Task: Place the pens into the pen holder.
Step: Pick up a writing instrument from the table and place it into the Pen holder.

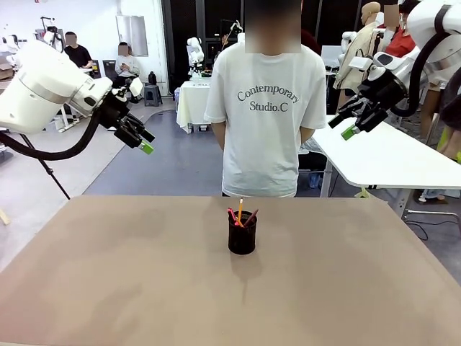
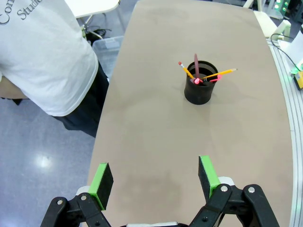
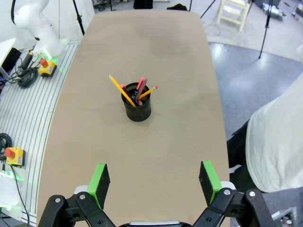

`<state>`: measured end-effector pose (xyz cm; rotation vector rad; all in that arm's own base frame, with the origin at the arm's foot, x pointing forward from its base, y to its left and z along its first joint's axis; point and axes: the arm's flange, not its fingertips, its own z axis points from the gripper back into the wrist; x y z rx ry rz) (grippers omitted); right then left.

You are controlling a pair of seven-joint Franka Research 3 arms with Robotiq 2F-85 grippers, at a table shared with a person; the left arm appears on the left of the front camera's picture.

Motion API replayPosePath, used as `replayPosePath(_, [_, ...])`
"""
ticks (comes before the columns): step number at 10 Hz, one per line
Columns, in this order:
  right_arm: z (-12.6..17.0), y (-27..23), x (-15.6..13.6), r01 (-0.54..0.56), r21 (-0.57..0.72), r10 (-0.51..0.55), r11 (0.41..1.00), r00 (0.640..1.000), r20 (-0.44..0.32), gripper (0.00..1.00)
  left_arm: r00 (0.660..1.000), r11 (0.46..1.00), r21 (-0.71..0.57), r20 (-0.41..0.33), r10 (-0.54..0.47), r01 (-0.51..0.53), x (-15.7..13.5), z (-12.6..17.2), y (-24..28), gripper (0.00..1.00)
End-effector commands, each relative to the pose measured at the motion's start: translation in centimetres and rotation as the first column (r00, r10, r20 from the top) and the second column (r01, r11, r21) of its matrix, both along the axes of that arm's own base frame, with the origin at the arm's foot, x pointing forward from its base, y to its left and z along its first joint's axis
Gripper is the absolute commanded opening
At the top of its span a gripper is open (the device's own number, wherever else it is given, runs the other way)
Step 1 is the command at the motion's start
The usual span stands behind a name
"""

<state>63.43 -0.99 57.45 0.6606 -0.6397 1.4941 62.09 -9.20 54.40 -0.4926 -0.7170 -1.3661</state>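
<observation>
The black mesh pen holder (image 1: 242, 233) stands upright near the middle of the brown table, closer to the far edge. Several pens (image 1: 240, 214) stick out of its top, among them a yellow-orange pencil and pink-red ones. From the left wrist, the holder (image 2: 200, 86) and its pens (image 2: 206, 75) lie well ahead of my open left gripper (image 2: 155, 176). The right wrist view shows the holder (image 3: 138, 107) with pens (image 3: 135, 92) far beyond my open right gripper (image 3: 154, 178). Both grippers hang high above the table's sides, left (image 1: 141, 138) and right (image 1: 346, 125), holding nothing.
A person in a white T-shirt (image 1: 266, 108) stands at the far edge of the table (image 1: 108, 274), right behind the holder. A white table (image 1: 389, 155) stands at the back right. Yellow boxes with red buttons (image 3: 13, 155) sit beside the table.
</observation>
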Motion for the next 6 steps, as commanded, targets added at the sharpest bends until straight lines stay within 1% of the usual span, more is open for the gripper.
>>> replayPosePath(1, [0.01, 0.15, -0.36, 0.007, 0.000, -0.007, 1.000, 1.000, -0.001, 1.00, 1.000, 1.000, 0.003, 0.002, 0.003, -0.003, 0.02, 0.06, 0.20, 0.94])
replayPosePath(6, [0.01, 0.15, -0.36, 0.007, 0.000, -0.007, 1.000, 1.000, -0.001, 1.00, 1.000, 1.000, 0.003, 0.002, 0.003, -0.003, 0.02, 0.06, 0.20, 0.94])
